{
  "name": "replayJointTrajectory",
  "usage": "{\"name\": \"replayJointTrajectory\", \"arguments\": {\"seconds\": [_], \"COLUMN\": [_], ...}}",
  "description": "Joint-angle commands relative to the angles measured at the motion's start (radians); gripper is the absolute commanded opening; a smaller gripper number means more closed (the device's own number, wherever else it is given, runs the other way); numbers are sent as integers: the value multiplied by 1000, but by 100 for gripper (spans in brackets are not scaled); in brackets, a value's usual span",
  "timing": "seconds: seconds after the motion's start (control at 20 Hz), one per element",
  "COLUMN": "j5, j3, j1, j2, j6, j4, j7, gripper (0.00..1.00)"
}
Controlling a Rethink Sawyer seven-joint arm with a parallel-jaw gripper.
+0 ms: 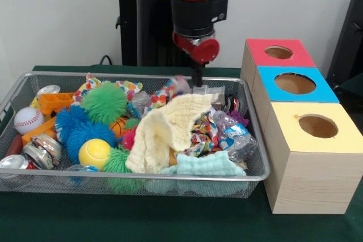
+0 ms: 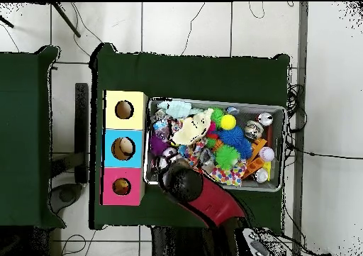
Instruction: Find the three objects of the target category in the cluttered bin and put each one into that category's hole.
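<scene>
- the bin (image 1: 11, 97), a wire mesh basket, is sitting on the green table (image 1: 170, 222) and holding a heap of clutter; which pieces belong to the target category is not showing.
- a cream cloth (image 1: 170, 128) is lying across the middle of the heap, with a mint cloth (image 1: 207, 165) at the near rim just beside it.
- a green fuzzy ball (image 1: 104, 103), a blue fuzzy ball (image 1: 79, 131) and a yellow ball (image 1: 94, 153) are crowding together left of the cream cloth.
- a baseball (image 1: 28, 120) is resting near the left end, with an orange block (image 1: 54, 102) just behind it.
- the gripper (image 1: 197, 80) is hanging low over the far rim of the bin, close above crinkled wrappers; whether its jaws are open or holding anything cannot be told.
- three boxes are standing in a row just beside the bin's right end: a yellow box (image 1: 340, 134) nearest, a blue box (image 1: 320, 92) in the middle, a red box (image 1: 300, 55) farthest, each with a round hole on top.
</scene>
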Motion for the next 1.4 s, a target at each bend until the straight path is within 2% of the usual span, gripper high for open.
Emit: {"name": "replayJointTrajectory", "arguments": {"seconds": [0.05, 0.15, 0.2, 0.25, 0.35, 0.45, 0.55, 0.6, 0.75, 0.9, 1.05, 1.2, 1.4], "j5": [38, 38, 22, 13, -28, -112, -232, -303, -421, -485, -539, -585, -661], "j3": [55, 64, 69, 61, 35, -15, -15, -35, -42, -34, 9, 85, 134], "j1": [37, 20, -29, -32, -62, -87, -173, -194, -246, -273, -315, -383, -446], "j2": [-47, -30, 20, 29, 77, 133, 196, 212, 179, 134, 130, 178, 201], "j6": [218, 191, 147, 139, 109, 1, -108, -132, -87, -1, 12, 18, -9], "j4": [100, 105, 100, 90, 38, -50, -161, -222, -292, -311, -323, -372, -386], "j7": [187, 162, 121, 110, 65, 7, -97, -148, -201, -188, -158, -161, -168], "gripper": [0, 0, 0, 0, 0, 0, 0, 0, 0, 0, 0, 0, 0]}}
